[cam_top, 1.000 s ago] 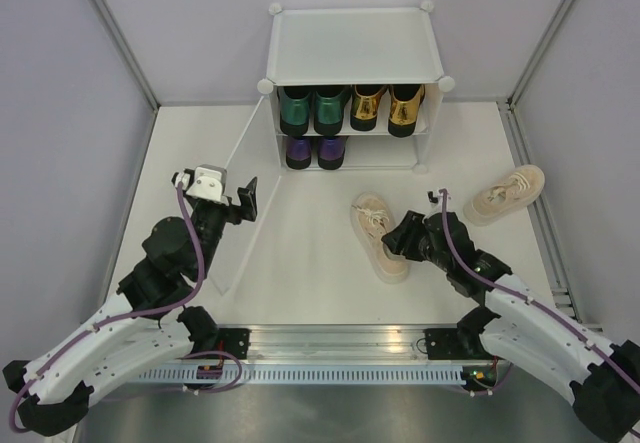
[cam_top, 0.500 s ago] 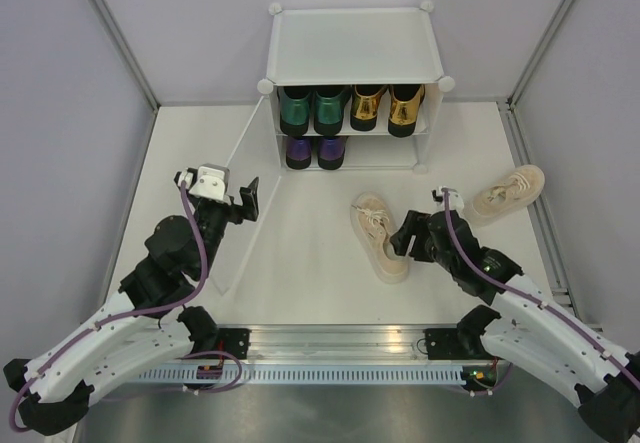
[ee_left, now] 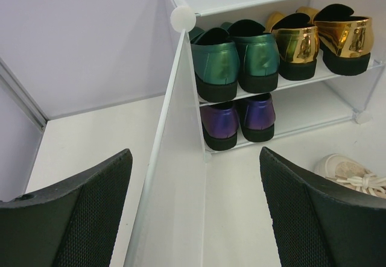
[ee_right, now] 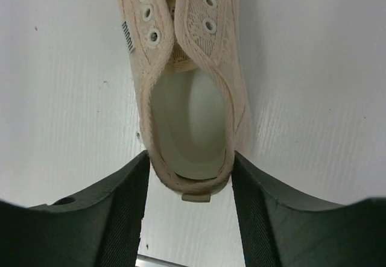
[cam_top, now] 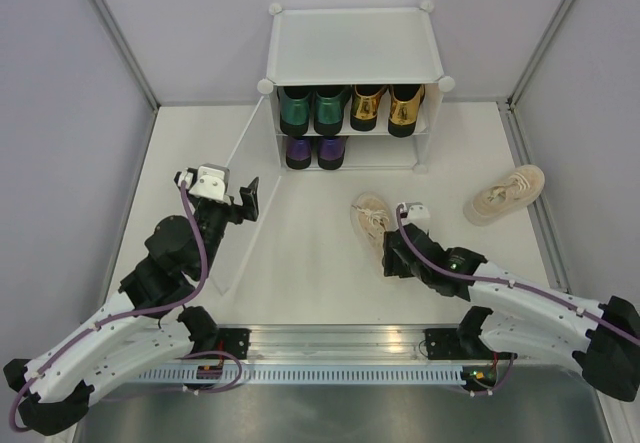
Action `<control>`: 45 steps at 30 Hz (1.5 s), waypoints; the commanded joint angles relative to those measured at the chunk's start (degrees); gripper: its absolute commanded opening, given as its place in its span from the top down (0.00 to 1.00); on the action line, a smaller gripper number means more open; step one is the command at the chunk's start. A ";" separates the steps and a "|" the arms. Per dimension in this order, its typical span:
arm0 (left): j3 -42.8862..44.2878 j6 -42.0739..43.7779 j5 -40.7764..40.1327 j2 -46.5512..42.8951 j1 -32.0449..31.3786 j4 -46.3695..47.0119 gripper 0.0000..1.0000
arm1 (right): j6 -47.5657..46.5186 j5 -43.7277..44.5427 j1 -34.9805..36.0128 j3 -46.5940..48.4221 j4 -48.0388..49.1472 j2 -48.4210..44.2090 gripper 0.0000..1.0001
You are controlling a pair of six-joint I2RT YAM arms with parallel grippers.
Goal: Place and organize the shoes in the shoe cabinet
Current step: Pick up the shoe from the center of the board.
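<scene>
The white shoe cabinet (cam_top: 355, 43) stands at the back with its frosted door panel (cam_top: 245, 158) swung open to the left. Green loafers (cam_top: 312, 110) and gold loafers (cam_top: 388, 108) fill the upper shelf. Purple shoes (cam_top: 315, 151) sit at the left of the lower shelf. One beige sneaker (cam_top: 372, 221) lies on the table with its toe toward the cabinet. My right gripper (cam_top: 392, 258) is at its heel; in the right wrist view the fingers (ee_right: 136, 188) press both sides of the heel (ee_right: 187, 122). My left gripper (ee_left: 196, 158) is open, astride the door panel (ee_left: 175, 176).
The second beige sneaker (cam_top: 505, 193) lies at the right near the side wall. The right half of the lower shelf (ee_left: 313, 104) holds nothing. Grey walls enclose the table on three sides. The arm rail runs along the near edge.
My right gripper has swung left and down onto the heel of the near sneaker and its fingers have come against it. The left arm and all the shoes have not moved.
</scene>
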 commanded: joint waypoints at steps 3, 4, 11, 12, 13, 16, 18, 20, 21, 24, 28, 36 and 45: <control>0.21 1.33 -0.38 0.11 -0.29 1.48 0.11 | 1.34 5.93 3.33 1.93 0.87 4.27 0.56; 0.29 1.33 -0.47 0.02 -0.29 1.48 0.11 | 1.52 7.07 3.51 2.11 0.70 5.15 0.61; 0.21 1.42 -0.12 -0.07 -0.29 1.48 0.11 | 2.04 8.05 4.83 2.38 1.39 4.72 0.99; 0.21 1.33 -0.12 -0.16 -0.29 1.48 0.11 | 1.87 7.79 4.91 2.29 1.84 4.45 0.99; 0.21 1.33 -0.12 -0.16 -0.29 1.57 0.11 | 1.87 7.87 5.00 2.29 2.28 3.93 0.99; 0.21 1.42 -0.11 -0.07 -0.29 1.57 0.11 | 2.83 10.76 4.91 2.46 3.60 2.61 0.99; 0.21 1.33 -0.12 -0.07 -0.29 1.57 0.11 | 3.54 14.61 4.91 1.33 6.66 1.12 0.99; 0.21 1.42 -0.20 -0.07 -0.29 1.48 0.11 | 4.15 16.39 5.00 -0.51 12.70 -2.65 0.99; 0.29 1.42 -0.29 -0.16 -0.21 1.48 0.11 | 2.85 17.09 4.92 -2.26 14.74 -3.89 0.99; 0.12 1.51 -0.38 -0.16 -0.29 1.66 0.11 | -2.66 19.21 4.91 -3.16 20.55 -6.62 0.99; 0.12 1.51 -0.38 -0.07 -0.29 1.66 0.11 | -11.20 20.17 4.91 -3.60 27.06 -7.68 0.99; 0.29 1.77 -0.55 -0.68 -0.29 1.83 0.11 | -16.68 21.41 4.91 -4.47 32.60 -6.89 0.99; 0.21 1.68 -0.20 -0.07 -0.29 1.74 0.11 | -19.49 23.44 4.56 -6.42 38.50 -8.66 0.99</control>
